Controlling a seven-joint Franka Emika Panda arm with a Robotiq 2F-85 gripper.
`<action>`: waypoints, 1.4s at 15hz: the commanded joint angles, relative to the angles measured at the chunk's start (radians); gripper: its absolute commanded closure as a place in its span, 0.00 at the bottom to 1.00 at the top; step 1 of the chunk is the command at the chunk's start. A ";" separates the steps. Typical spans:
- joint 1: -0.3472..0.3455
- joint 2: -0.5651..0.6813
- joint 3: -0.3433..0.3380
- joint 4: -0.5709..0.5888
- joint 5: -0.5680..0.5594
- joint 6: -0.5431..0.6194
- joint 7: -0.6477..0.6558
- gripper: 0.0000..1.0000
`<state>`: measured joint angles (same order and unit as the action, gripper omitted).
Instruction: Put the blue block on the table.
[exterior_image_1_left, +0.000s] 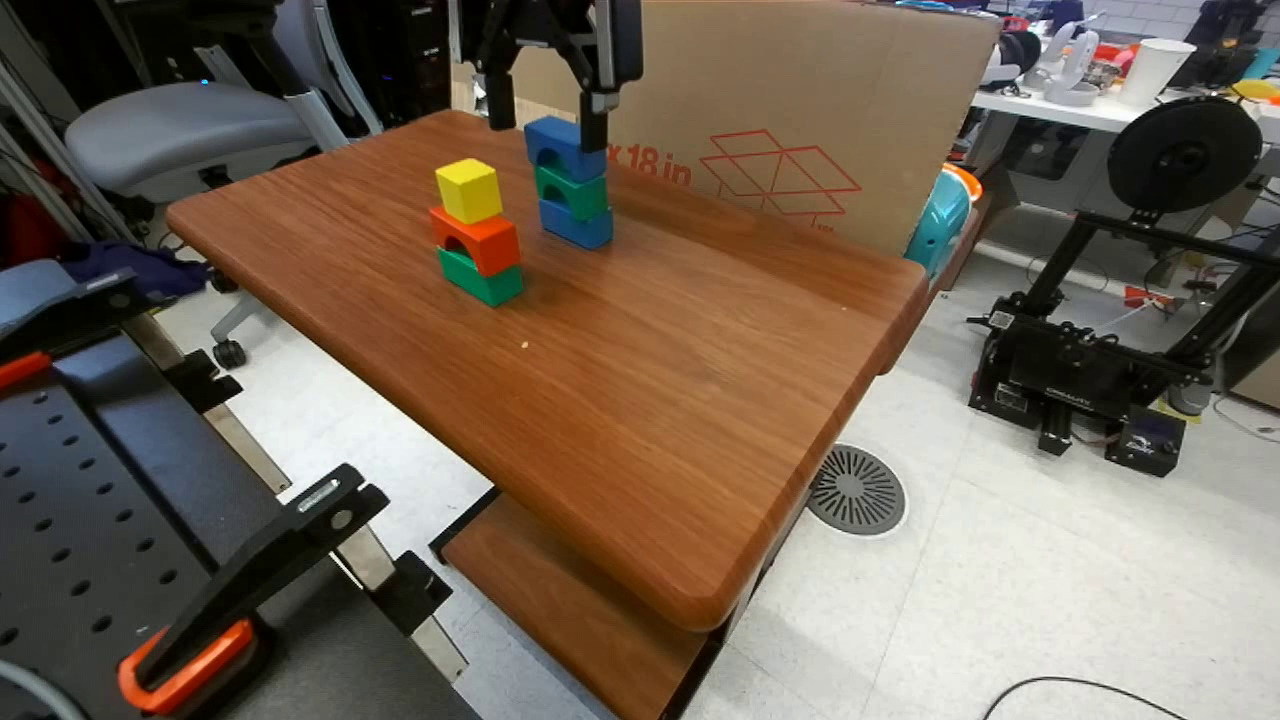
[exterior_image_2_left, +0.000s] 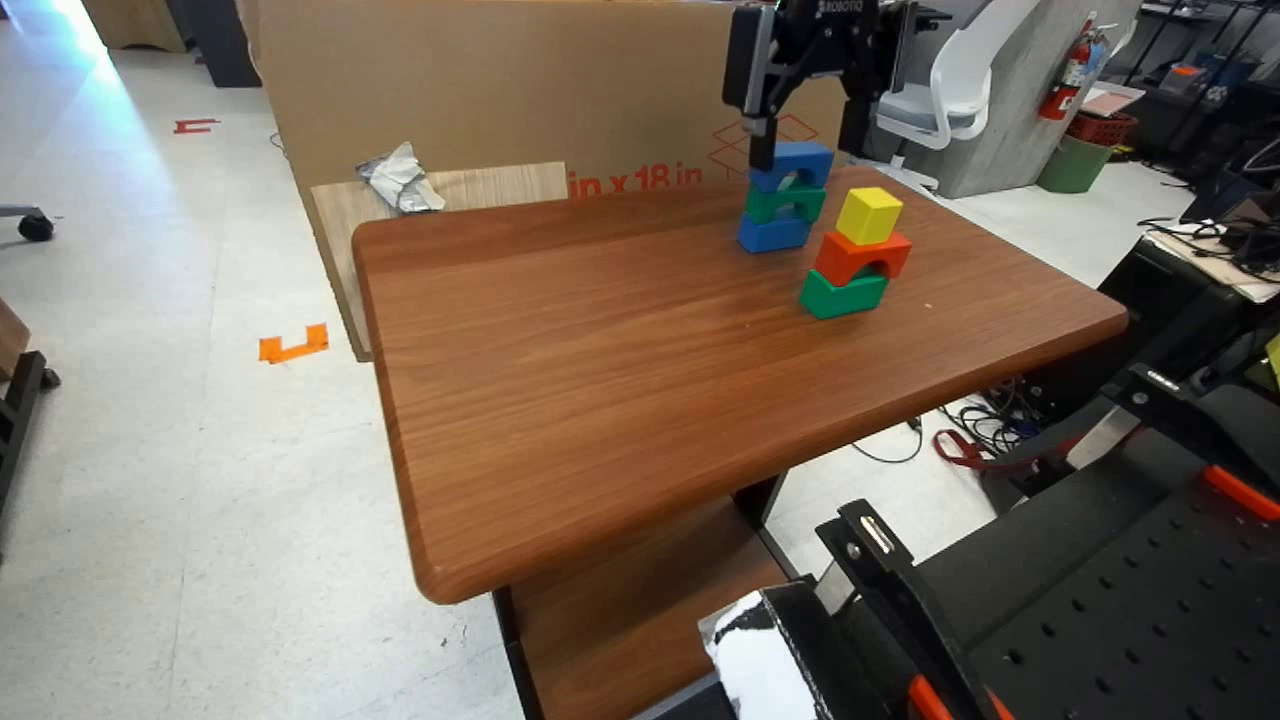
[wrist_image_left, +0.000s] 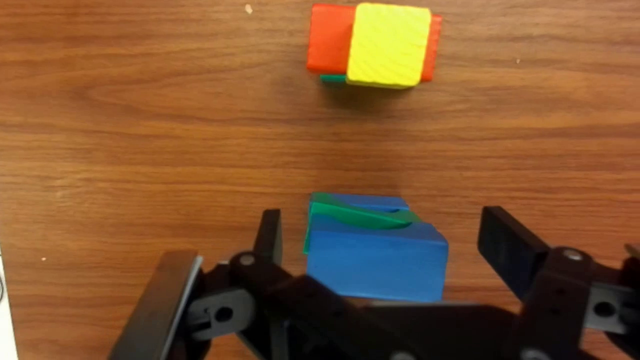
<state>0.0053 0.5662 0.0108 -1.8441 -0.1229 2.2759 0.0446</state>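
The blue block is arch-shaped and tops a stack; it also shows in the other views. Under it are a green arch block and a lower blue block. The stack stands on the wood-grain table. My gripper points down over this stack, its fingertips near the top block's height. In the wrist view the gripper is open. One finger is on each side of the top blue block, with gaps at both sides. It holds nothing.
A second stack stands close by: a yellow block on an orange-red arch on a green block. A big cardboard box stands along the table's far edge. A black perforated platform with clamps is opposite.
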 joint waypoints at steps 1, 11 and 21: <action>0.014 0.040 -0.004 0.060 0.013 -0.035 -0.017 0.00; -0.006 0.037 0.002 0.068 0.046 -0.034 -0.037 0.58; -0.006 -0.100 -0.007 -0.016 0.047 -0.070 -0.067 0.58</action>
<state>0.0074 0.5329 0.0188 -1.8143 -0.0810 2.2479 -0.0093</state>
